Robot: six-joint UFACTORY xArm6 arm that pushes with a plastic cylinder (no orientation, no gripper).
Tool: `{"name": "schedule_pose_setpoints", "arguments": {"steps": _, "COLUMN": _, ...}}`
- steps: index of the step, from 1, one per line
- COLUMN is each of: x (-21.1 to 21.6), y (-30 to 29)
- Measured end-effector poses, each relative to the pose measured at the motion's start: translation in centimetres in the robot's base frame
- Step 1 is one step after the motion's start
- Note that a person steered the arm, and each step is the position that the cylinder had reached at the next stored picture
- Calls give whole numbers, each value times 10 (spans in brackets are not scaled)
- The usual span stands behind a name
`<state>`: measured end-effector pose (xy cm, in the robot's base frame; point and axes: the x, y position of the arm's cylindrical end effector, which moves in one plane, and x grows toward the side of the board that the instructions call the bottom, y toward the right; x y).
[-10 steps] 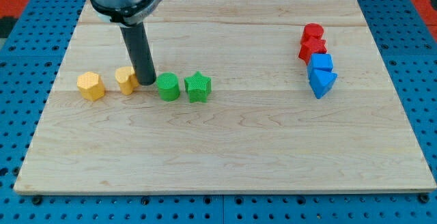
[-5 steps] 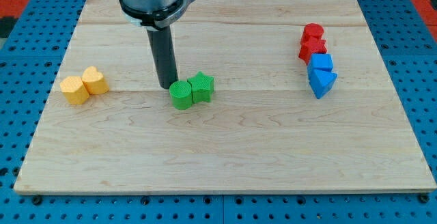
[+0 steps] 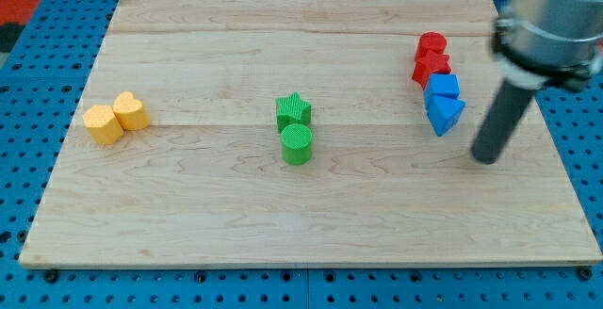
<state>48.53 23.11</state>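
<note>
My tip rests on the wooden board at the view's right, a little to the lower right of the blue triangular block and apart from it. Above that block sit a blue cube, a red block and a red cylinder, stacked in a column. Near the board's middle a green star touches a green cylinder just below it. Two yellow blocks sit together at the view's left, one beside the other.
The wooden board lies on a blue pegboard table. The arm's grey body enters from the view's upper right.
The rod has swung from beside the green pair across to the view's right, near the blue blocks. The green cylinder now sits below the star instead of at its left.
</note>
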Motion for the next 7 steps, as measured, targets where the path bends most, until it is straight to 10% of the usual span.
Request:
{"name": "schedule_pose_setpoints", "arguments": {"steps": 6, "x": -157, "y": -120}}
{"name": "schedule_pose_setpoints", "arguments": {"steps": 7, "x": -151, "y": -61}}
